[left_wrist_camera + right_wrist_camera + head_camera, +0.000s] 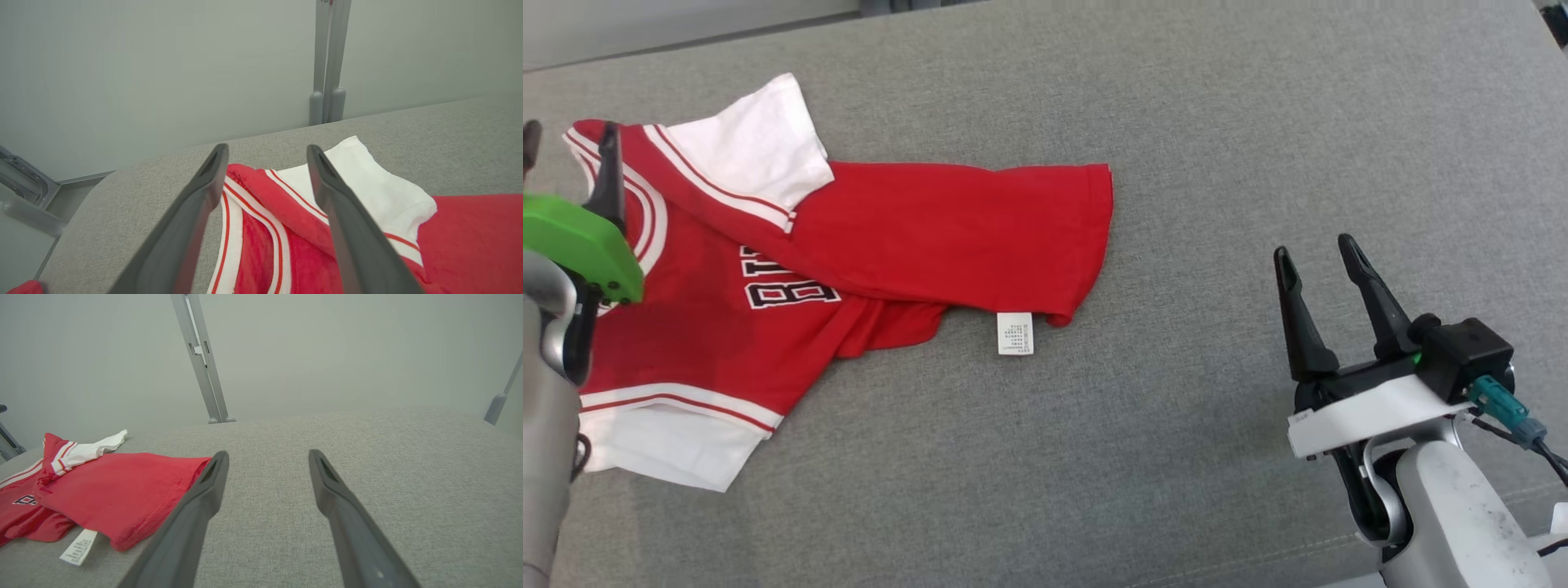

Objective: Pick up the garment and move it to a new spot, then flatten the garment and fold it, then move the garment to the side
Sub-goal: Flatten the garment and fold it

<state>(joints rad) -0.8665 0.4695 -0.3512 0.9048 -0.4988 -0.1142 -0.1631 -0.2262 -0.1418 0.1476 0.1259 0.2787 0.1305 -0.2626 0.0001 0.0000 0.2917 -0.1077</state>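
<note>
Work surface: grey woven upholstery, rounded at its far corner. Behind it: a plain pale grey-green wall. A grey metal upright stands against the wall; a second metal post stands well apart from it. Lighting: even, diffuse.

Grey woven fabric surface: wide, flat, evenly textured, with a rounded far corner. Pale grey-green wall: plain, rising behind the surface. Upright metal post: grey, two bars side by side with rounded feet, standing against the wall just past the surface's far edge. Second post: slanted, thin, rounded foot, at the far right. Metal frame: grey, beside the rounded corner, partly cut off
</note>
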